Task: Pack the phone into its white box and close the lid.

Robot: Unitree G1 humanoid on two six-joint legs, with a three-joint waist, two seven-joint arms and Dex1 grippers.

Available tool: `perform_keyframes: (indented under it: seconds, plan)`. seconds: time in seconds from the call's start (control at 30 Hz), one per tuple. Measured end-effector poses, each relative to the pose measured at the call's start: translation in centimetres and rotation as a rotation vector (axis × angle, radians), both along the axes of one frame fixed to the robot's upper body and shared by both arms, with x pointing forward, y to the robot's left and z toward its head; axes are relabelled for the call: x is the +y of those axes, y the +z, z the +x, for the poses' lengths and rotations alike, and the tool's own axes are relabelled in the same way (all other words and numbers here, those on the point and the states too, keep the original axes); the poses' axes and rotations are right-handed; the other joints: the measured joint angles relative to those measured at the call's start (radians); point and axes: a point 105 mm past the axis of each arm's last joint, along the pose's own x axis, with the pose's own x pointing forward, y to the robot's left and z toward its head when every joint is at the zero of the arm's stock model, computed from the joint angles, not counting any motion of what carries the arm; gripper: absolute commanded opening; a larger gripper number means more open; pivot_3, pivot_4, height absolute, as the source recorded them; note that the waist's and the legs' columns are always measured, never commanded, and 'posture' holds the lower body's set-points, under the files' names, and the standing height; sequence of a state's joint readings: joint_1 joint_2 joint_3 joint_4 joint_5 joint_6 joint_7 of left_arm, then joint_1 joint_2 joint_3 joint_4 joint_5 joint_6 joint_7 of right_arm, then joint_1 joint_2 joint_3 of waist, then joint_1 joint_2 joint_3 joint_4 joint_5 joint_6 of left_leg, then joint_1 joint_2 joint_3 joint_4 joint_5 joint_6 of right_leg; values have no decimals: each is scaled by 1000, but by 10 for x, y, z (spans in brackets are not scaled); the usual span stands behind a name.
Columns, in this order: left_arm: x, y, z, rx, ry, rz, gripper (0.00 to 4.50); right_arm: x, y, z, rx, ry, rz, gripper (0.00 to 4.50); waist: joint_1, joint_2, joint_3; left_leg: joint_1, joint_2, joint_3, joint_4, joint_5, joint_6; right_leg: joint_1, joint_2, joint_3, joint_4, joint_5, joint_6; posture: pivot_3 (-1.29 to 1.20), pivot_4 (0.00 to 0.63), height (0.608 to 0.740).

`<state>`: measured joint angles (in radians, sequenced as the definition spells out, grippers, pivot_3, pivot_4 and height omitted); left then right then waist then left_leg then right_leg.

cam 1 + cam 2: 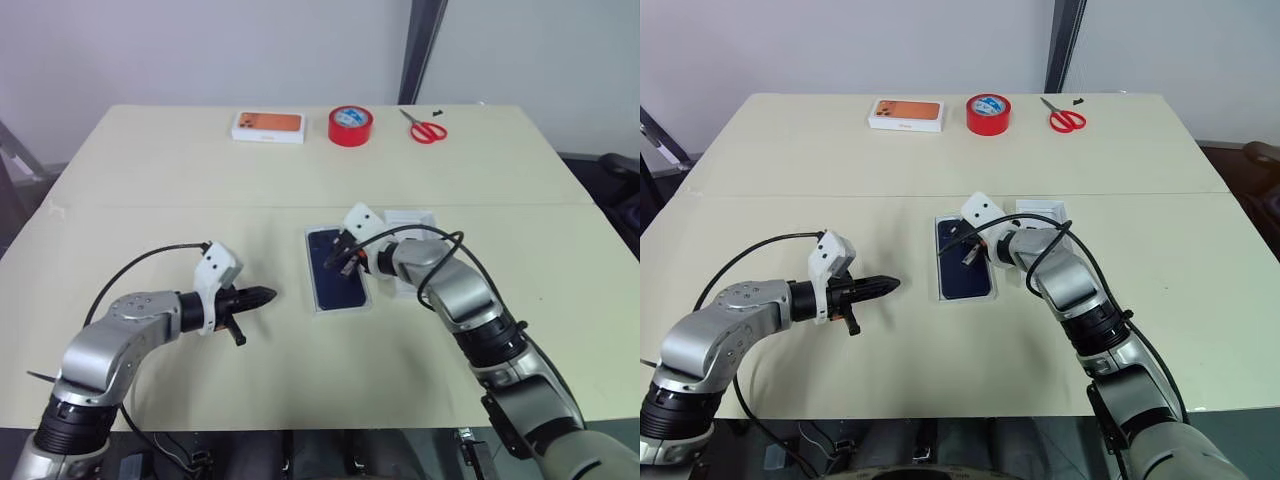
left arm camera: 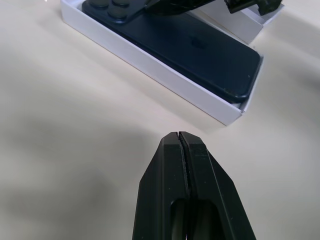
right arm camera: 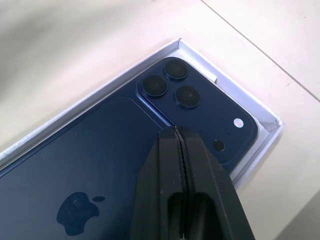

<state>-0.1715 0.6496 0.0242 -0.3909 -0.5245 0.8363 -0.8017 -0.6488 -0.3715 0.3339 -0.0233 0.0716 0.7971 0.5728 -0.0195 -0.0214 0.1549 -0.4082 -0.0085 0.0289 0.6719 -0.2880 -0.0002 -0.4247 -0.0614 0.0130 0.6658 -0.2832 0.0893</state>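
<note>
The dark navy phone [image 1: 335, 287] lies back up inside the white box [image 1: 340, 309] at the table's middle, its camera cluster [image 3: 170, 85] at the far end. My right gripper [image 1: 343, 263] is shut, its tip over the phone's far half just below the cameras; I cannot tell if it touches. My left gripper [image 1: 268, 294] is shut on nothing, a little left of the box and above the table, pointing at it. A white rectangular piece that I take for the lid [image 1: 412, 222] lies just right of the box, mostly hidden under my right arm.
Along the far edge sit a white box with an orange top [image 1: 268, 125], a red tape roll [image 1: 350, 126] and red scissors [image 1: 427, 129]. A seam [image 1: 150, 207] crosses the tan table behind the box.
</note>
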Motion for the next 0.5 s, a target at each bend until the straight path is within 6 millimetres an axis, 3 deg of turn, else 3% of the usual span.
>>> perform_keyframes:
  seconds: [0.17, 0.33, 0.5]
  plan:
    - [-3, -1, 0, -1, -6, 2, 36, -7, 5, -6, 4, 13, 26, 0, 3, 0, 0, -1, 0, 0, 0, 0, 0, 0, 0, 0, -1, 0, 0, 0, 150, 725]
    - [-16, -1, 7, -29, -51, 28, 36, -33, 27, -16, -39, 26, -1, 0, 7, 0, 0, -1, 0, 0, 0, -1, 1, 0, -1, 0, -1, 0, 0, 0, 150, 725]
    - [-30, -1, 18, -41, -73, 43, 36, -57, 14, -25, 9, 18, -98, 0, 2, 1, 0, -1, 0, 0, 0, -1, 2, 0, 0, 0, -1, 0, 0, 0, 150, 725]
